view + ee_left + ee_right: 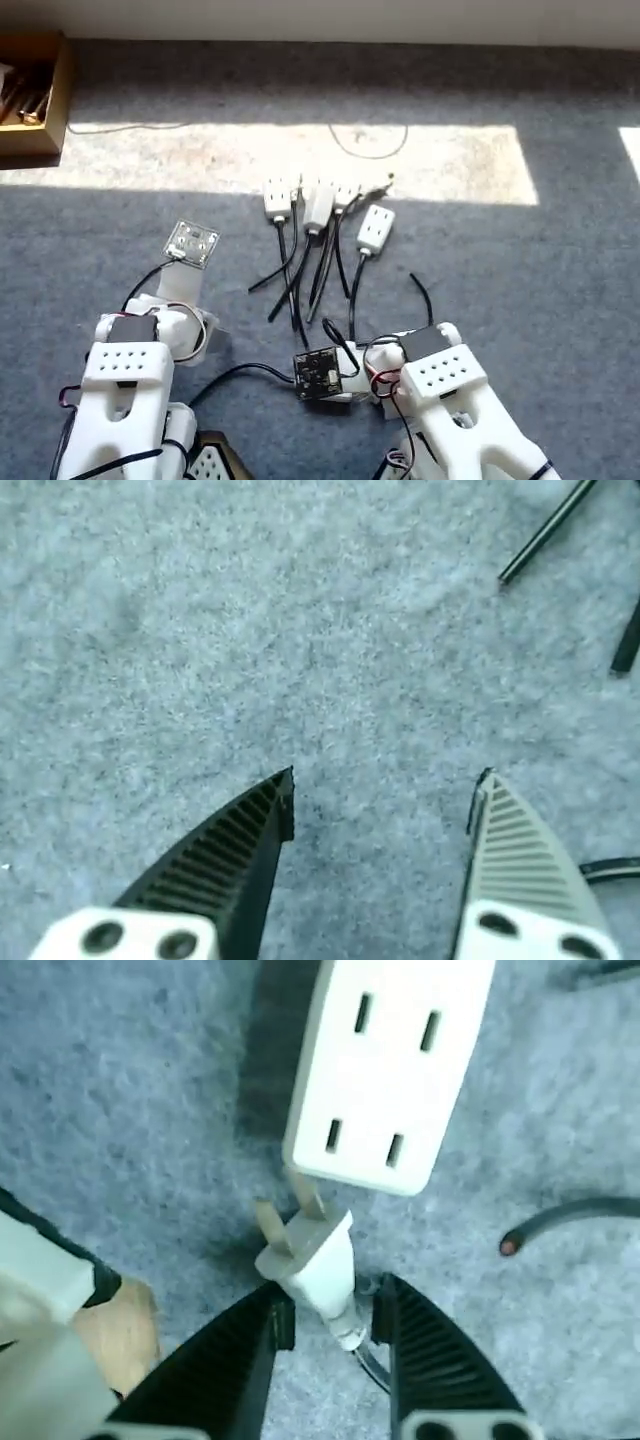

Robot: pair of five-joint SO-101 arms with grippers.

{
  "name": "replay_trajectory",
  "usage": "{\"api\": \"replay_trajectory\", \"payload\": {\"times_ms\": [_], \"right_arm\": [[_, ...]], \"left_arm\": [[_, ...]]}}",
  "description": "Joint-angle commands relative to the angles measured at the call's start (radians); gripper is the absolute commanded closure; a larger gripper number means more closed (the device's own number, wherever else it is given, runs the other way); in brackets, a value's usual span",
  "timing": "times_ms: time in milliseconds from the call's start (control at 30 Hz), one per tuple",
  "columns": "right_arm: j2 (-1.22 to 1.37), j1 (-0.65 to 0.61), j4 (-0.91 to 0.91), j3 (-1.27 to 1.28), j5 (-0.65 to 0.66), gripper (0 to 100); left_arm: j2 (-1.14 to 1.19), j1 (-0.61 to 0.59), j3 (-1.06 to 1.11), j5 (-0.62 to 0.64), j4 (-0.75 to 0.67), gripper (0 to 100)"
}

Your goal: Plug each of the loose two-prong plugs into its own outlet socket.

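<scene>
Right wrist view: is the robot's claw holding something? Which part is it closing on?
Not yet. The right gripper is closing on a white two-prong plug at its back end, the end away from the prongs. The prongs stick out free toward the outlet block.

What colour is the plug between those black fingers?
White: the small two-prong plastic plug shows best in the right wrist view.

A wooden box (pixel 30 95) rests on grey carpet (pixel 560 290) well beyond the left jaws, dark items (pixel 25 90) inside.
</scene>
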Motion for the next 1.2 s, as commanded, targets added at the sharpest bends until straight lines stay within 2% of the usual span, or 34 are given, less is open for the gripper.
{"api": "replay_trajectory", "payload": {"times_ms": [0,167,367,467,633,1000,1067,1167], "right_arm": [[0.012,0.039,0.012,-0.005,0.041,89.3],[0.012,0.061,0.012,0.002,0.069,89.5],[0.012,0.148,0.012,0.002,0.137,89.3],[0.012,0.160,0.012,0.002,0.138,89.2],[0.012,0.163,0.012,0.004,0.138,81.4],[0.012,0.196,0.005,0.002,0.138,81.6],[0.012,0.196,0.004,-0.001,0.135,84.3],[0.012,0.196,0.004,-0.005,0.135,99.0]], "left_arm": [[-0.012,-0.002,-0.004,-0.008,-0.015,71],[-0.012,-0.001,-0.004,-0.008,-0.015,71],[-0.012,-0.001,-0.004,-0.008,-0.012,71],[-0.012,-0.001,-0.004,-0.008,-0.012,71],[-0.012,-0.001,-0.004,-0.008,-0.011,71],[-0.012,-0.001,-0.002,-0.008,-0.009,71],[-0.012,-0.001,-0.002,-0.008,-0.009,71],[-0.012,-0.001,-0.002,-0.008,-0.009,71]]}}
